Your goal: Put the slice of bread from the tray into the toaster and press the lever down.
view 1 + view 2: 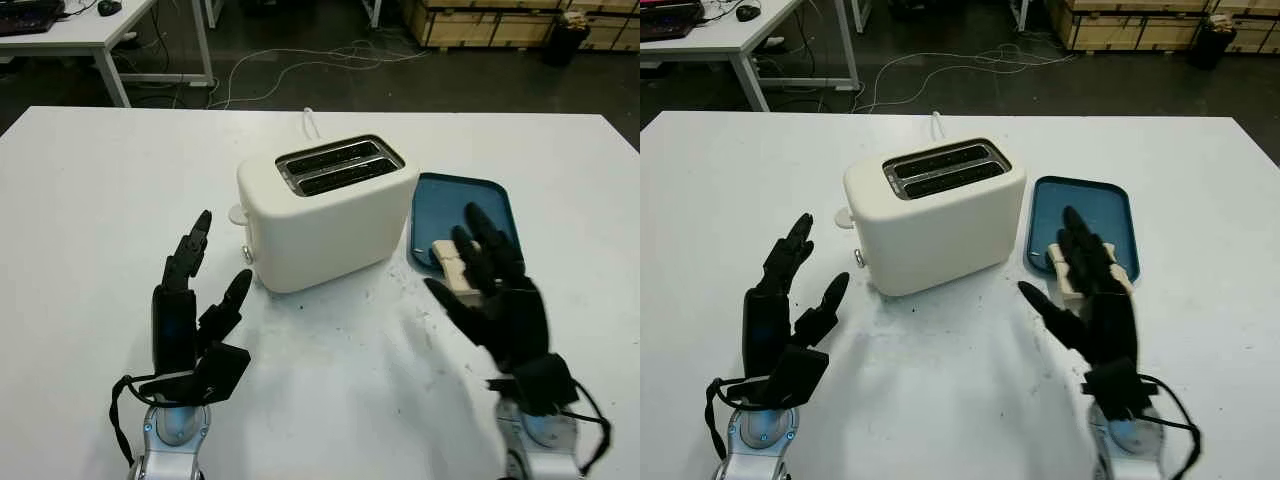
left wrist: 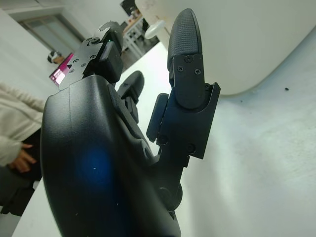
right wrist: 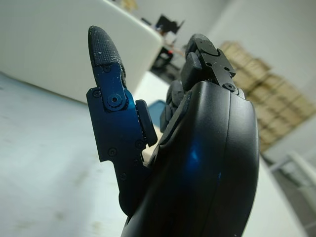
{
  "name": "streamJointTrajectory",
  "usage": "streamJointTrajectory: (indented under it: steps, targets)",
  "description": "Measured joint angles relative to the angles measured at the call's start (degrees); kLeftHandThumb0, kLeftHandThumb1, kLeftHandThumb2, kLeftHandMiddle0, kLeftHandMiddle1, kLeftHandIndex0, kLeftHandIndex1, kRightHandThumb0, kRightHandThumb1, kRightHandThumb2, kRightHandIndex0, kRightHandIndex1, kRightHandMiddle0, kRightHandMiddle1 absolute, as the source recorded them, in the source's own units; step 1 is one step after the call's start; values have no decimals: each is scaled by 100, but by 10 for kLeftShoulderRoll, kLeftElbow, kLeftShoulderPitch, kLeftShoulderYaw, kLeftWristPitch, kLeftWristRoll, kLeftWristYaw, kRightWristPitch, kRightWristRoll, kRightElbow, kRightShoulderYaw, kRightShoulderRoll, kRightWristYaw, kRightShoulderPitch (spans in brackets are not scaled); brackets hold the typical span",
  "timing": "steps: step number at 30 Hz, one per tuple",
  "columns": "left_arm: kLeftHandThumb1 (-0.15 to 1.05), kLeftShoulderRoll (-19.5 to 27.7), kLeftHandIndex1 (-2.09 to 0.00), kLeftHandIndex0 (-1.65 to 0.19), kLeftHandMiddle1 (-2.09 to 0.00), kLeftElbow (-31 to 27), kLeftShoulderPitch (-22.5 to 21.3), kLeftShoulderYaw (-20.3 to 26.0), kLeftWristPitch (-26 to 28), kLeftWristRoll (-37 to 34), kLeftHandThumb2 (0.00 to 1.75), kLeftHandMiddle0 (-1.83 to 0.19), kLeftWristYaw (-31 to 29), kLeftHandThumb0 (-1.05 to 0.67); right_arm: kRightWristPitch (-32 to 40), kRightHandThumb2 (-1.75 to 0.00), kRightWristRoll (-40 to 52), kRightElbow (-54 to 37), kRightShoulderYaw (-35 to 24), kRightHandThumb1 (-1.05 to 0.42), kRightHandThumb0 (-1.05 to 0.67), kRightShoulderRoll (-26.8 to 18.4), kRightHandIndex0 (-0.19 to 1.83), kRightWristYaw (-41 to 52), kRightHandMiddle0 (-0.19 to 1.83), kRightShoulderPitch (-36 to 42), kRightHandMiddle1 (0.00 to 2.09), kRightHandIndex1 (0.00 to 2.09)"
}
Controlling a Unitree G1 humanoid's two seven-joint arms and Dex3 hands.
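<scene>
Left robot hand (image 1: pixel 190 320) open, empty, over surface (image 1: pixel 90 180) left of toaster (image 1: pixel 325 210). Bread (image 1: pixel 1080 268) on tray (image 1: pixel 1085 205), partly under open, empty right robot hand (image 1: pixel 1090 300). Left wrist view adds person's sleeve (image 2: pixel 12 118).

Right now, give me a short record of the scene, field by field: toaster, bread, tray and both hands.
toaster: white, mid-table, both slots empty
slice of bread: on the tray's near end, partly behind the right hand
tray: blue, right of the toaster
left hand: open, left-front of the toaster
right hand: open, over the tray's near end
</scene>
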Motion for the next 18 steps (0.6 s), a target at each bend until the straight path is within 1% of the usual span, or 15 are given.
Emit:
streamJointTrajectory:
  steps: [3,5,9,14,18]
  targets:
    - [92,-1,-3,-32,-69,1,-1,0,0,0,38,-9,0,-68,-21,-1,-20,-1,-22,-92,-53,-17,26,-5,26,2,1,1]
    - [92,-2,-3,-32,-69,1,-1,-1,0,0,38,-8,1,-68,-24,-1,-31,-5,-34,-91,-52,-28,27,-6,26,4,1,1]
    - [92,-2,-3,-31,-68,1,-2,-1,0,0,38,-8,1,-67,-39,0,-62,-7,-48,-89,-52,-35,30,-22,28,6,1,2]
    - [92,-1,-3,-32,-69,1,-2,0,0,0,39,-8,1,-68,-80,0,-168,29,-56,-84,-46,-59,30,-77,30,4,1,1]
    - [92,-1,-3,-32,-69,1,-1,0,0,0,39,-8,1,-68,-103,0,-257,72,-58,-84,-44,-90,26,-132,28,-3,0,0]
